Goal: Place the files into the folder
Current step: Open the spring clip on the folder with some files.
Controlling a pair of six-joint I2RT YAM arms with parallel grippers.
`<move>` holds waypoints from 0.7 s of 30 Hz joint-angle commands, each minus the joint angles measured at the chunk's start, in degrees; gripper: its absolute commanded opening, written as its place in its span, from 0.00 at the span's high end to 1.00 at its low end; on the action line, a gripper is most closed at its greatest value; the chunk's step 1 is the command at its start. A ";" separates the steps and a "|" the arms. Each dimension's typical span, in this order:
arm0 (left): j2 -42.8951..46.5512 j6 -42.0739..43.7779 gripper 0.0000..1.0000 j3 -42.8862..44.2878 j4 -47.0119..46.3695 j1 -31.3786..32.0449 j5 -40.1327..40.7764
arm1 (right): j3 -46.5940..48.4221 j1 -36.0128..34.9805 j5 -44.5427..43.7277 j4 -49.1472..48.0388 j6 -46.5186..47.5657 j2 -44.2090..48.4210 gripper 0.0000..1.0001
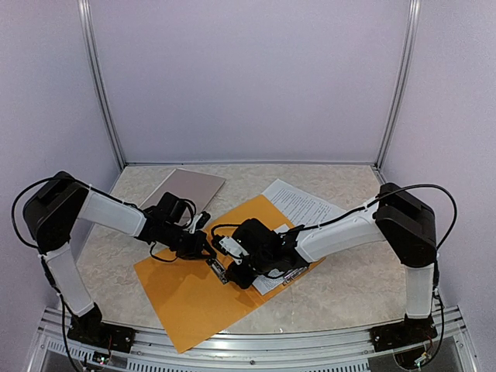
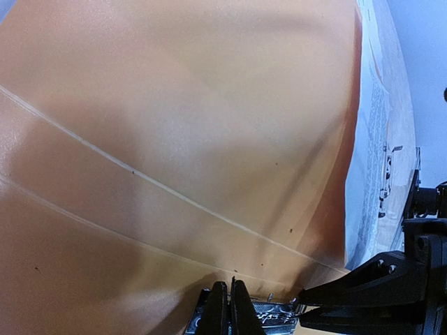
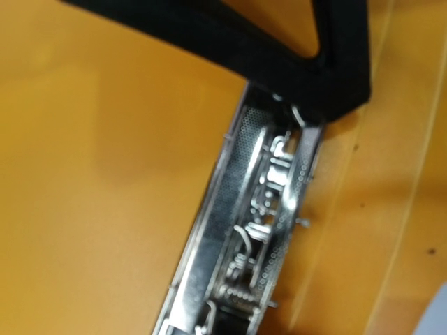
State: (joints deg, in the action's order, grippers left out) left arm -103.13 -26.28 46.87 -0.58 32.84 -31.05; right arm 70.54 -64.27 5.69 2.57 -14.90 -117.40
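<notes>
Evidently the clip is being worked: left gripper [image 2: 229, 293], fingers together, and right gripper [image 2: 307, 303], nearly closed, meet at the metal clip [image 3: 258, 216] of the folder [image 1: 186, 298]. Files [image 1: 298, 203] lie right, partly overlapping its right edge; next, probably, free the clip, then fetch them.

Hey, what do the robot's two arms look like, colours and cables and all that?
Both match: the left arm and right arm have white tubular links between bulky black joint housings, with black wrists and bases. A thin black cable loops loosely along each. The left gripper has slim black fingers.
</notes>
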 commanded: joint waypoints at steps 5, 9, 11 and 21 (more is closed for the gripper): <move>-3.93 -0.32 1.00 -4.03 9.99 1.82 9.87 | -1.67 0.34 -1.31 10.54 0.05 -2.71 1.00; -5.73 -0.90 1.00 -3.72 10.56 2.37 10.83 | -1.56 0.67 -1.64 11.04 -0.63 -2.74 1.00; -6.18 -1.47 1.00 -3.92 10.71 3.10 11.38 | -1.49 0.95 -1.74 11.33 -1.02 -2.77 1.00; -3.84 -4.23 1.00 -7.59 9.22 4.95 12.68 | -0.80 1.80 -2.24 13.10 -2.88 -3.79 1.00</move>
State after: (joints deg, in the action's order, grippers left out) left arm -102.48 -29.63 44.66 -3.70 35.33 -25.93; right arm 71.24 -63.24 6.44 5.08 -17.89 -117.43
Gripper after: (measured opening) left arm 0.005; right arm 0.080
